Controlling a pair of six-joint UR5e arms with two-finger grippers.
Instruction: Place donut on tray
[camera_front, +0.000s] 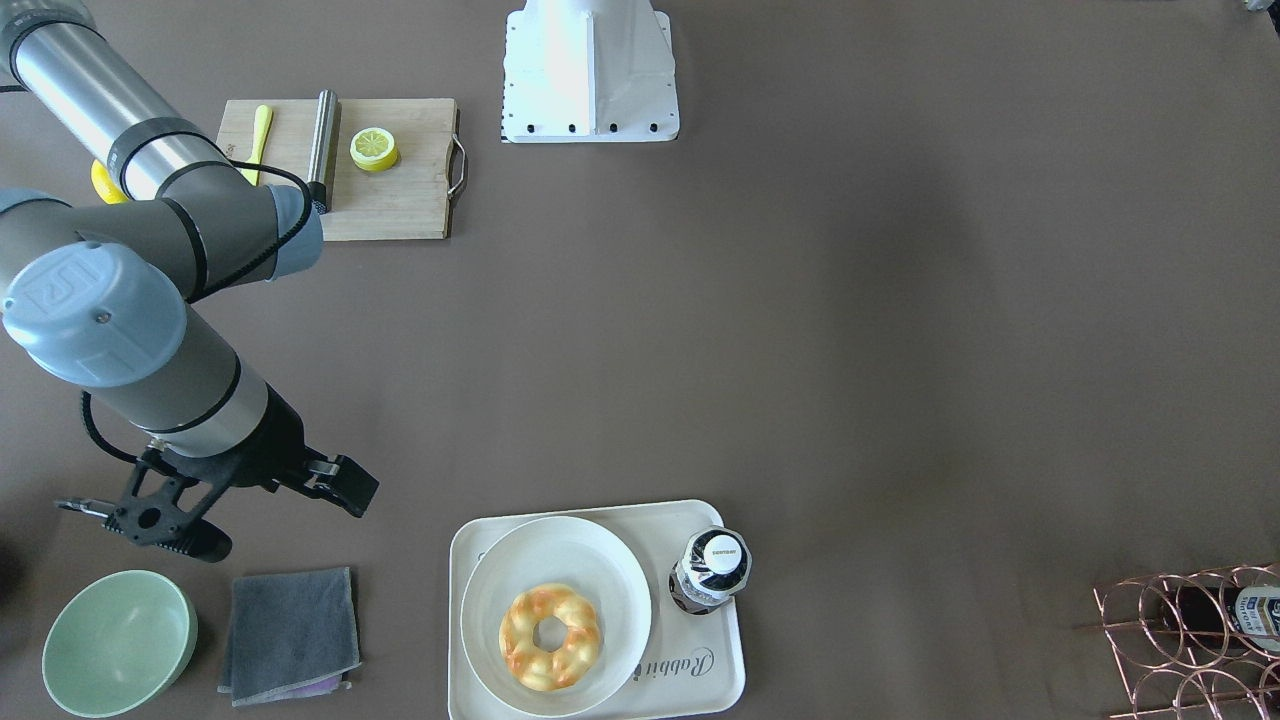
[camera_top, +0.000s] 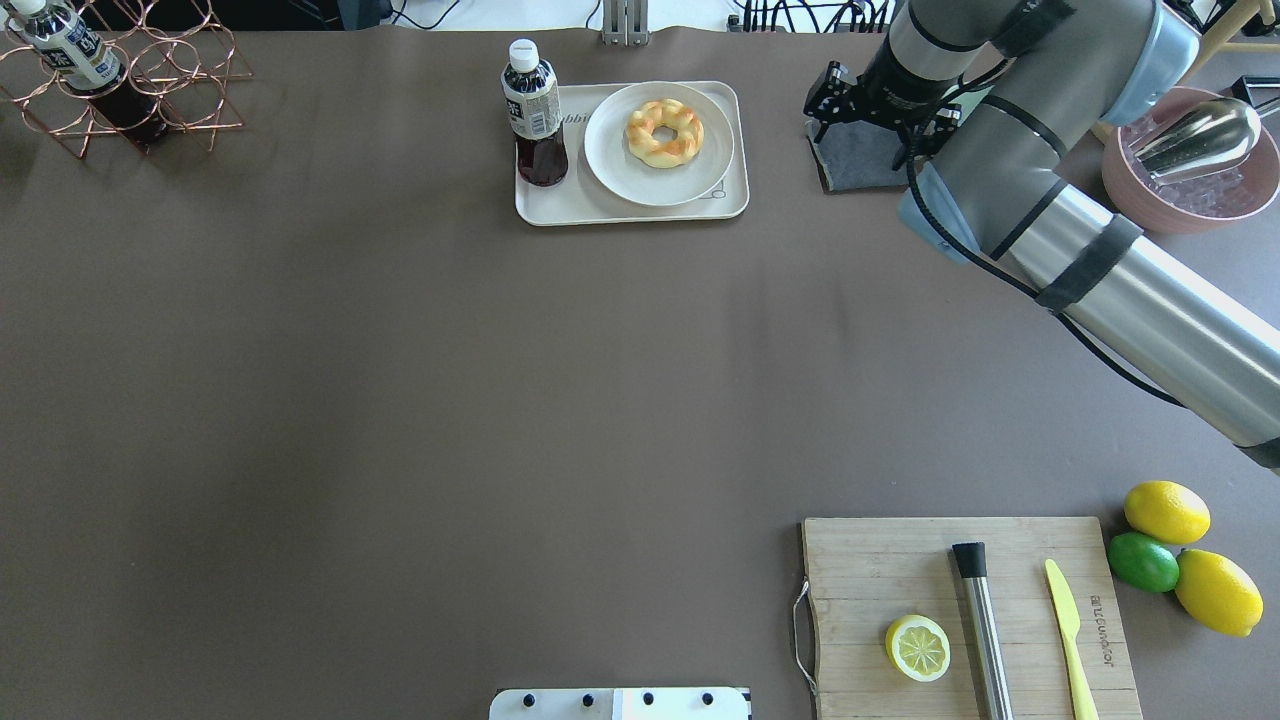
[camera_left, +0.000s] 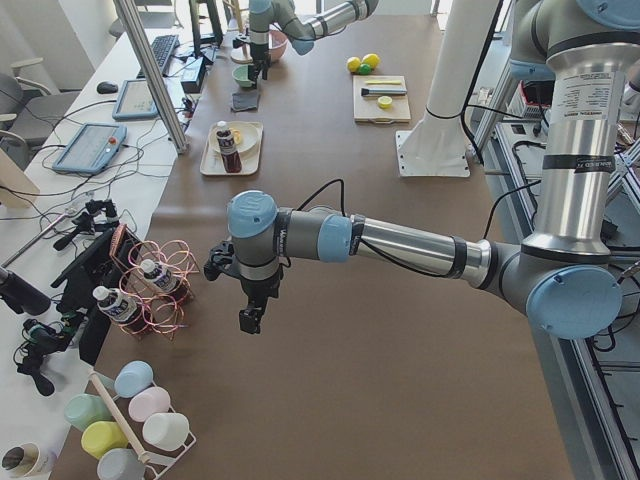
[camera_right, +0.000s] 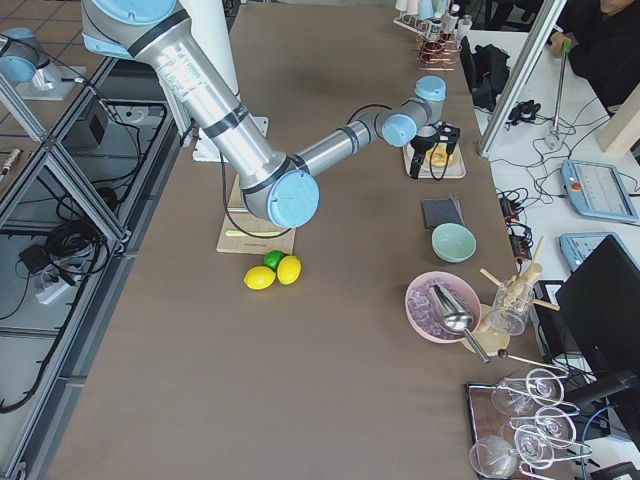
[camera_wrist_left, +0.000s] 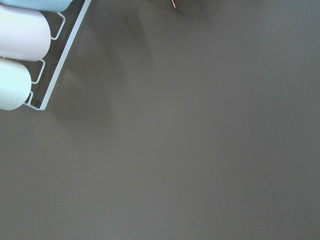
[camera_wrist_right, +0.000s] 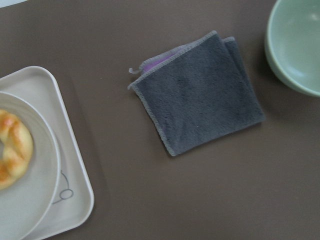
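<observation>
As the brown table (camera_front: 800, 350) spanned every view, we logged it first.

1. The right arm (camera_front: 130, 340) reached across toward the operators' side. The right gripper (camera_front: 270, 515) hung above the table close to the grey cloth (camera_front: 290, 635). Its jaws stood apart and held nothing.
2. The left arm (camera_left: 400, 245) extended toward the table end on the robot's left, near a copper wire rack (camera_left: 165, 290). The left gripper (camera_left: 247, 318) pointed down over bare table. It showed only in the side view, so we could not tell how its jaws stood.
3. The wooden cutting board (camera_front: 400, 200) lay near the robot's base on the right arm's side. It carried a lemon half (camera_front: 373, 148), a metal rod (camera_front: 322, 140) and a yellow knife (camera_front: 261, 135).
4. The tray (camera_front: 715, 690) lay at the operators' edge of the table, well apart from the board. The "Rabbit" script showed on its bare floor.
5. A white plate (camera_front: 560, 550) sat on the tray and covered most of it.
6. The cloth lay folded flat on the table beside the tray, not touching it. A pale green bowl (camera_front: 118, 640) stood just beyond the cloth.
7. The donut (camera_front: 550, 637) lay flat on the plate, and so inside the tray's rim, clear of both grippers.
8. A dark bottle (camera_front: 712, 570) with a white cap stood upright on the tray, just beside the plate.
</observation>
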